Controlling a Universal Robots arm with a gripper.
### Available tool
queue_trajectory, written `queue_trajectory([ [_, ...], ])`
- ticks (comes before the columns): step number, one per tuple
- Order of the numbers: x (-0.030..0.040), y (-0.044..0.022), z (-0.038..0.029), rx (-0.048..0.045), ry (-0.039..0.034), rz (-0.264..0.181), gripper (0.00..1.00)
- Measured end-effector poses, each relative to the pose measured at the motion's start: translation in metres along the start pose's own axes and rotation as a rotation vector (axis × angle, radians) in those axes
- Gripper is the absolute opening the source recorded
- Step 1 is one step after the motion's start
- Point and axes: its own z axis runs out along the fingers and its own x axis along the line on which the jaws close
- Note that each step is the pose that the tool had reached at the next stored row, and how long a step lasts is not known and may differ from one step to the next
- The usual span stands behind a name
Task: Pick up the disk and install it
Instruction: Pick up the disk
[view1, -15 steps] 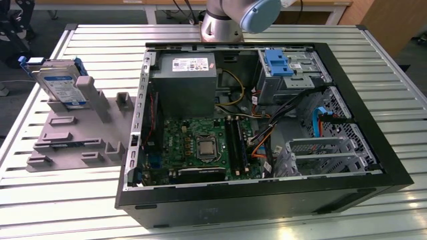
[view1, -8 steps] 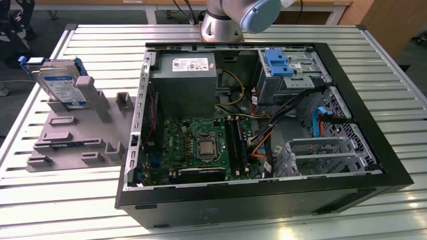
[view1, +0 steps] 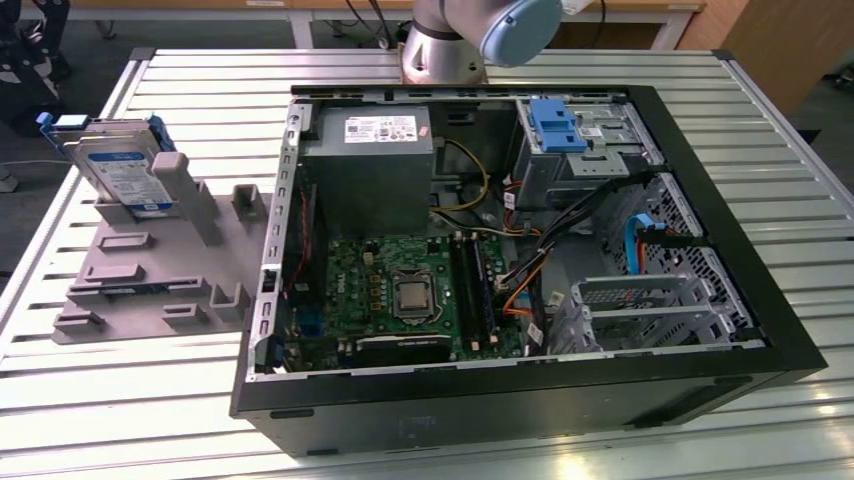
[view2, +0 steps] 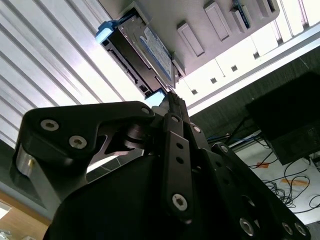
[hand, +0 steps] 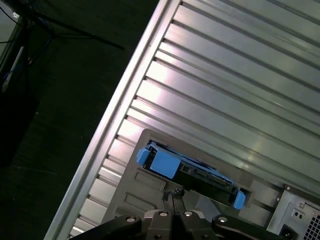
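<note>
— As you read the exterior view from its left, what comes first?
— On the ribbed aluminium bench (view1: 80, 400) lies a flat grey plastic fixture plate (view1: 147, 275) with raised blocks. The disk (view1: 123, 172), a flat silver-metal hard drive with a white-and-blue label in a blue plastic carrier, stands tilted on edge at the plate's far end. A grey upright post (view1: 180, 195) of the plate crosses its front.
— And next to that?
— Just beside the plate is an open black computer case (view1: 534, 410), lying on its side. Inside, a big grey power-supply box with a white sticker (view1: 374, 170) sits beyond a green motherboard (view1: 400, 290). Further right are a blue plastic bracket without a drive (view1: 558, 125) and a perforated metal drive cage (view1: 641, 300).
— The arm?
— Its silver-and-blue joint (view1: 461, 40) stands behind the case's far wall.
— And the end effector?
— In both wrist views the black end effector (view2: 172, 98) (hand: 171, 196) hangs in the air above the disk (view2: 150, 50) (hand: 200, 175), apart from it. Its two thin fingers look pressed together with nothing between them, though the tips are small, so I say that cautiously.
— So where is the disk?
— In the fixture, outside the case.
</note>
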Motion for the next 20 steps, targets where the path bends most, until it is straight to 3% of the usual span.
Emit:
queue_trajectory([
  [11, 0.0, 0.0, 0.0, -0.0002, 0.0007, -0.015, 0.11],
  [20, 0.0, 0.0, 0.0, -0.0018, 0.0067, -0.137, 0.11],
])
